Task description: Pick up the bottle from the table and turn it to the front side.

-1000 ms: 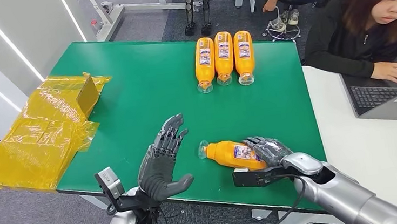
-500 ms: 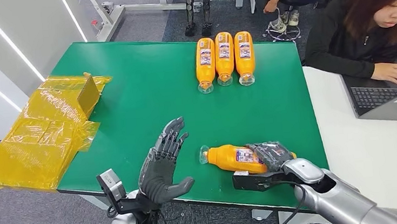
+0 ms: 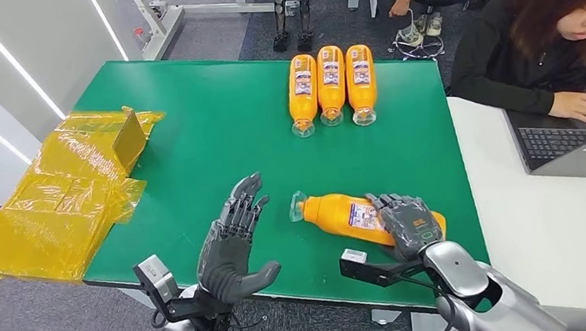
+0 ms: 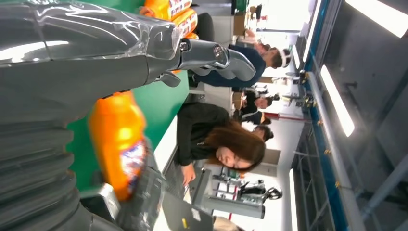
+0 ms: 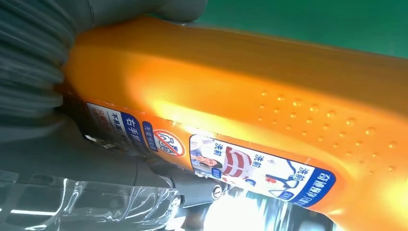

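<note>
An orange bottle with a clear cap is held on its side above the front of the green table, cap pointing left. My right hand grips its thick end, fingers wrapped over the label. Seen from the right wrist, the bottle is close up, its blue and white label turned toward the camera. My left hand hovers open to the left of the cap, fingers spread, holding nothing. The left wrist view catches the same bottle past my left hand.
Three more orange bottles lie side by side at the table's far edge. Yellow plastic wrap and a box hang off the left side. A person sits at a white desk with a laptop on the right.
My right hand has rolled over the bottle and its end has lifted and shifted slightly right. The left hand has barely moved.
</note>
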